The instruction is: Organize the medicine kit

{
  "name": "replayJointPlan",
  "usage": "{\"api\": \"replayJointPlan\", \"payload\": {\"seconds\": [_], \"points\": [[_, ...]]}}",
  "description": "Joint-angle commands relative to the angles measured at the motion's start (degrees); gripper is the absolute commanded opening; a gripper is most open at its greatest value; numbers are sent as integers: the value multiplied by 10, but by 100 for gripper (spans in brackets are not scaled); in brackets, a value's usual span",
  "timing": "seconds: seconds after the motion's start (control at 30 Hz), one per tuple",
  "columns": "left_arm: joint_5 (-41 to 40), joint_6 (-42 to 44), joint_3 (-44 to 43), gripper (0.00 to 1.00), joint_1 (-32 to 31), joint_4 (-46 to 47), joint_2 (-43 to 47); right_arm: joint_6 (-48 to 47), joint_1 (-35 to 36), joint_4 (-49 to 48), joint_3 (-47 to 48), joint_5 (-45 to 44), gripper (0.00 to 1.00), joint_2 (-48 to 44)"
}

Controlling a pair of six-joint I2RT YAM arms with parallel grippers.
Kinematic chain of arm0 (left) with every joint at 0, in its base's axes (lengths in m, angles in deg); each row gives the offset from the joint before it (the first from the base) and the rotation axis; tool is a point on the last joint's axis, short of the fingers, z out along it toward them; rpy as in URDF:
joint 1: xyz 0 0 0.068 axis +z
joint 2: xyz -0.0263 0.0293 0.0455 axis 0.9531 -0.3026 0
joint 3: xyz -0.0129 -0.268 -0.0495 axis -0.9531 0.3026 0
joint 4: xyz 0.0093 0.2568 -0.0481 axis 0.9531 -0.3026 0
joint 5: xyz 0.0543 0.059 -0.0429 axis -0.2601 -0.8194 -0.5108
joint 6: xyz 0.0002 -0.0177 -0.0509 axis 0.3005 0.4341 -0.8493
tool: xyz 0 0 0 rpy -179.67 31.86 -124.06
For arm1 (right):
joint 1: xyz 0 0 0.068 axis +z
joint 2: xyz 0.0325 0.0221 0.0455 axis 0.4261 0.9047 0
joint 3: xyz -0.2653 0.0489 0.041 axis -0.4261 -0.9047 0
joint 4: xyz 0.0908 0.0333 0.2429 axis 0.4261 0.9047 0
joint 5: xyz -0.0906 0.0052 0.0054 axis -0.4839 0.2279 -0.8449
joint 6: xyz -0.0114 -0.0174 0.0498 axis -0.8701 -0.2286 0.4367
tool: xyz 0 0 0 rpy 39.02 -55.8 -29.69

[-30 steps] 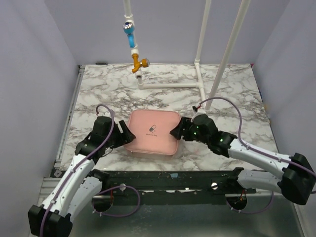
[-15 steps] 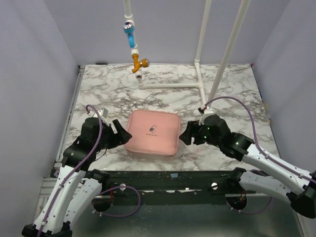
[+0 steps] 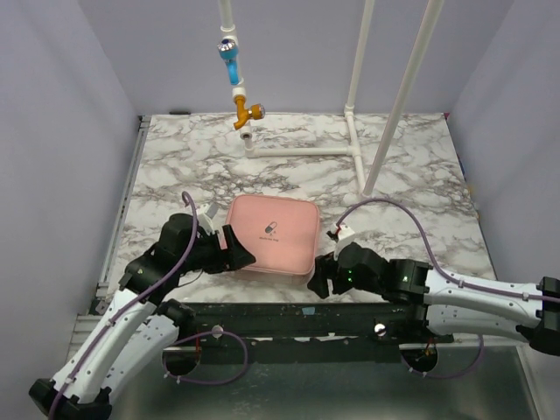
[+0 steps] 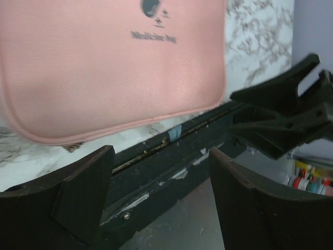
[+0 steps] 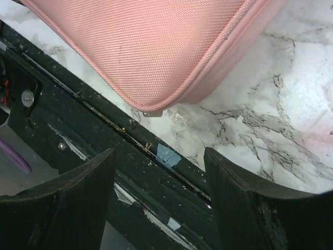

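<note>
Left wrist view: the left gripper (image 4: 161, 156) has its two black fingers spread wide, with nothing between them. Past the fingertips runs the black metal rail (image 4: 171, 156) along the near edge of the table. Beyond that lies the medicine kit (image 4: 104, 67), a pink, rounded-square fabric case with its lid shut and flat on the white-and-grey marble tabletop (image 4: 250, 31). The words "Medicine bag" sit under a small pill logo (image 4: 151, 8). A small scrap of blue tape (image 4: 175, 131) is stuck where the rail meets the marble.

From the top external camera, the left gripper (image 3: 234, 254) is held up at the kit's near-left corner, just beside its edge. Whether it touches the fabric cannot be told.

The right gripper (image 5: 158, 156) is likewise parted wide and empty. Its wrist camera looks over the rail (image 5: 78, 120) and the blue tape scrap (image 5: 167, 154) to the kit's rounded near-right corner (image 5: 156, 47), which is clear of both fingers. From above, the right gripper (image 3: 322, 282) hangs over the table's near edge, close to that corner and apart from it.

The kit (image 3: 271, 232) rests between the two grippers on the near-middle part of the marble (image 3: 420, 175). Well behind it a white plastic pipe frame (image 3: 354, 131) rises from the tabletop, and a blue-and-orange fitting (image 3: 234, 79) hangs on a pipe at the back.
</note>
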Motion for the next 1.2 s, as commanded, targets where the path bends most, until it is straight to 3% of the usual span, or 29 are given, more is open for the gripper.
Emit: {"api": "replayJointPlan", "payload": {"seconds": [0.0, 0.1, 0.37, 0.5, 0.67, 0.93, 1.17], "points": [[-31, -59, 1, 75, -103, 57, -6, 13, 33, -36, -1, -62, 71, 19], [-69, -74, -1, 74, -143, 78, -20, 26, 71, -50, -5, -101, 72, 44], [-97, -99, 11, 73, -158, 152, -56, 112, 191, -70, 0, -296, 66, 114], [-105, -103, 22, 73, -159, 172, -71, 149, 203, -93, -11, -350, 59, 137], [-99, -111, 34, 73, -161, 192, -80, 162, 203, -141, -21, -384, 50, 167], [-100, -114, 40, 73, -161, 201, -89, 184, 203, -165, 2, -408, 45, 236], [-91, -119, 57, 73, -161, 214, -92, 197, 202, -199, -15, -421, 36, 236]]}}
